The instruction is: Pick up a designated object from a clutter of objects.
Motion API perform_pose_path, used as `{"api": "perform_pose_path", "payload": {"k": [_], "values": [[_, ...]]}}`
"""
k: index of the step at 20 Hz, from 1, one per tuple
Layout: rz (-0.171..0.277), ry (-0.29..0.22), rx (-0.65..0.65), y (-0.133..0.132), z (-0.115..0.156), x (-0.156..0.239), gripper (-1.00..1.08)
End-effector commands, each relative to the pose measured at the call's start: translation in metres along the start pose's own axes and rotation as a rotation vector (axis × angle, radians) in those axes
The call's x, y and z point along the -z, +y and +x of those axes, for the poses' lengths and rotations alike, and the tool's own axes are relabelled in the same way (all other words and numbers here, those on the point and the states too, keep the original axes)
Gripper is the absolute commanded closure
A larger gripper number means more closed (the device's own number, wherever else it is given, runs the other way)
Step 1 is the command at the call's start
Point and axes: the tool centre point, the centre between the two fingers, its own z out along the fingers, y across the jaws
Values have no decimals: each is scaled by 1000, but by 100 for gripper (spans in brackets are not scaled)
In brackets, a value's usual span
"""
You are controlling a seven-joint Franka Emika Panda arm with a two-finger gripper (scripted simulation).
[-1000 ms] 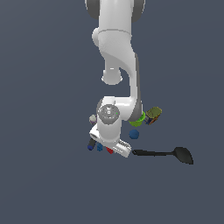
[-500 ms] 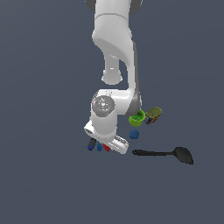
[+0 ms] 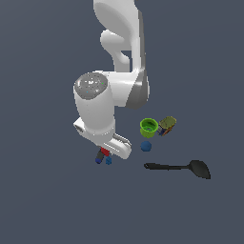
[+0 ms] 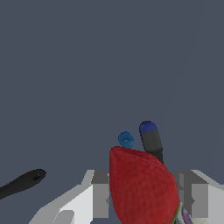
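The red strawberry (image 3: pixel 105 151) sits between my gripper's (image 3: pixel 106 153) two fingers, under the white hand, toward the exterior view's left. In the wrist view the strawberry (image 4: pixel 142 188) fills the gap between the grey fingers (image 4: pixel 100 197), and my gripper (image 4: pixel 146 194) is shut on it, off the floor. The dark stick with a blue tip (image 3: pixel 99 158) and the tiny blue piece (image 3: pixel 108 161) lie just beneath. They also show in the wrist view: the stick (image 4: pixel 151 141) and the blue piece (image 4: pixel 126 140).
The green cup (image 3: pixel 148 127), olive-brown box (image 3: pixel 167 123) and blue ball (image 3: pixel 146 146) lie to the exterior view's right of the hand. The black long-handled spatula (image 3: pixel 178 167) lies further right; its end shows in the wrist view (image 4: pixel 22 183).
The hand has risen toward the camera and shifted to the exterior view's left, carrying the strawberry. The stick, blue piece and other items stayed in place.
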Motion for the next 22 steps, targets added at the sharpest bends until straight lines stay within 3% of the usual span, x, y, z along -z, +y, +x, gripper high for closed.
{"api": "perform_pose_path", "payload": {"k": [1, 14, 22], "values": [[0, -1, 0, 9, 6, 29, 108], [-3, -5, 3, 51, 40, 166, 108], [-4, -7, 5, 66, 55, 219, 108]]}}
